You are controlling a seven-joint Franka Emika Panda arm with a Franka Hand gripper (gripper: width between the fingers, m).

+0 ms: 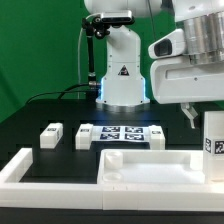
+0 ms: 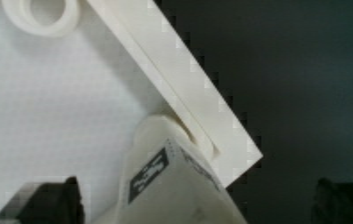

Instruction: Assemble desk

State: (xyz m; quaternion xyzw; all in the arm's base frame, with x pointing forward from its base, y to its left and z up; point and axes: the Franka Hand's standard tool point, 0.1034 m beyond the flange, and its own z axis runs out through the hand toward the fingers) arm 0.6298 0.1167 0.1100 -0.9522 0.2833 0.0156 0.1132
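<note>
The white desk tabletop [image 1: 150, 166] lies flat at the front, recessed face up. It fills one side of the wrist view [image 2: 48, 110]. One leg block [image 1: 214, 142] stands upright at the tabletop's corner on the exterior view's right. It also shows in the wrist view [image 2: 182, 170]. My gripper [image 1: 200, 112] hangs over that leg. In the wrist view my gripper [image 2: 194, 205] straddles the leg with the jaws open and a gap on each side. Two loose leg blocks [image 1: 52, 134] [image 1: 85, 134] lie on the table at the exterior view's left.
The marker board [image 1: 122, 134] lies flat behind the tabletop. The long white border rail [image 1: 18, 166] runs along the front at the exterior view's left. The robot base [image 1: 122, 75] stands at the back, with a cable on the table to its left.
</note>
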